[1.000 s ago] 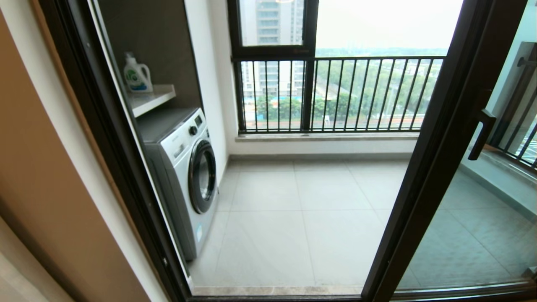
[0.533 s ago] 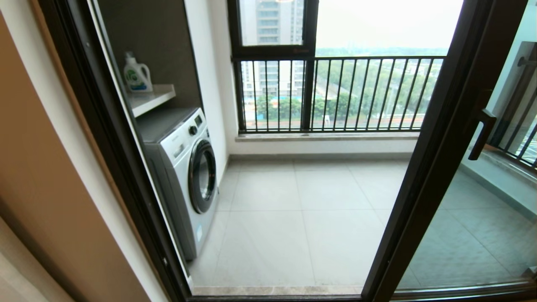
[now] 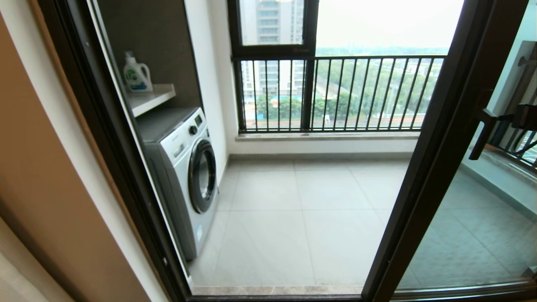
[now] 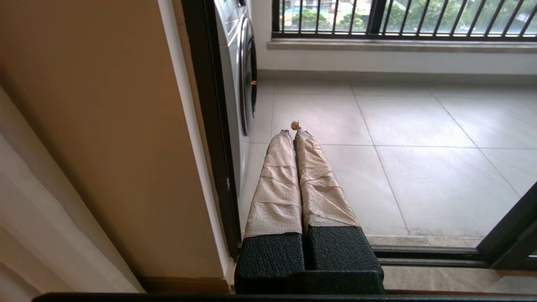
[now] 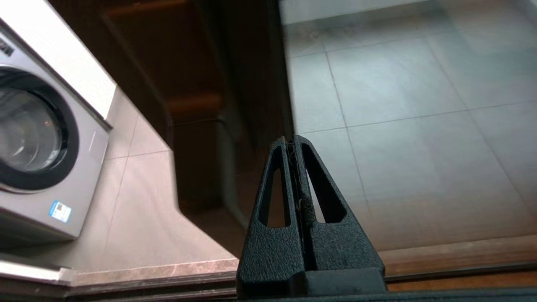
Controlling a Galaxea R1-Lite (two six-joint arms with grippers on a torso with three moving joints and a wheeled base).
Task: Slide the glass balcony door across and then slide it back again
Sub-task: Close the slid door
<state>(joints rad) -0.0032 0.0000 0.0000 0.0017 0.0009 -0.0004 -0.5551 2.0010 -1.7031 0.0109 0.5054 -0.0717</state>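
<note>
- The glass balcony door stands slid toward the right side of the doorway, its bar handle upright.
- The right tool, fingers pressed together and empty, sits just right of that handle, nearer than the left.
- The left tool is closed, holds nothing, and is parked low, well left of the door.

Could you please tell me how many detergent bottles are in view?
1: a white detergent bottle stands on the shelf above the washing machine. Others may be hidden.
</note>
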